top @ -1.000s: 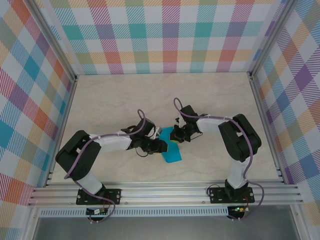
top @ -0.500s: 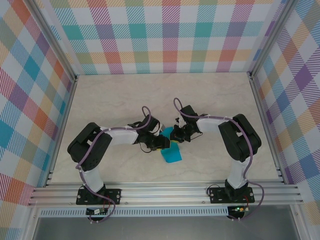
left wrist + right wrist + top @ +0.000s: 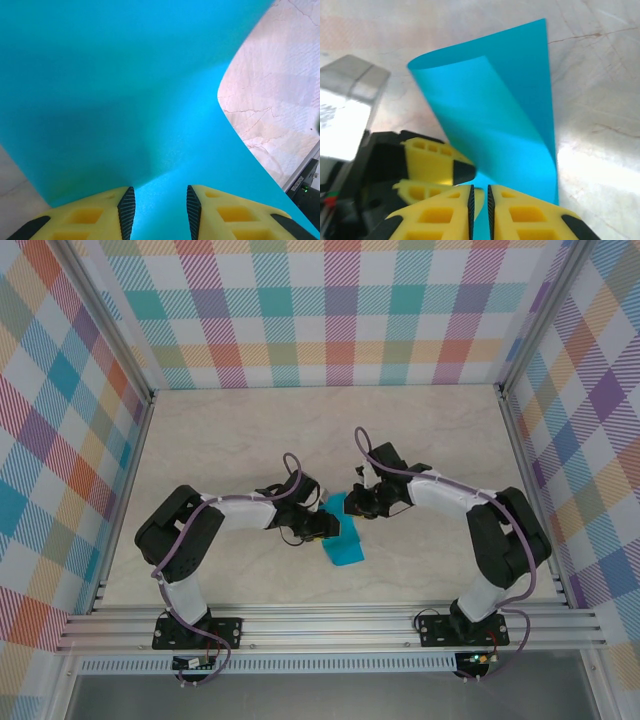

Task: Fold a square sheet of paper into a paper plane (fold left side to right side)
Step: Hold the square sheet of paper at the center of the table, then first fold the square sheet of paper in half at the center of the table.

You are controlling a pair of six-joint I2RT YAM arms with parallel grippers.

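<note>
Marble table (image 3: 220,440), square sheet of paper (image 3: 520,100) curled, partly beneath left gripper (image 3: 159,205)

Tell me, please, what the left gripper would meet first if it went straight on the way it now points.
The square sheet of paper: it curves up right ahead of the left gripper, apparently very close, though depth is unclear.

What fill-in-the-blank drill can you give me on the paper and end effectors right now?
The square sheet of paper is coloured ___.
The left end effector has ___ fingers with black pads.
In the right wrist view, the sheet is ___ over, not flat.
The right end effector shows a ___ finger gap than the left.
Missing: turquoise-blue; yellow; curled; narrower.
</note>
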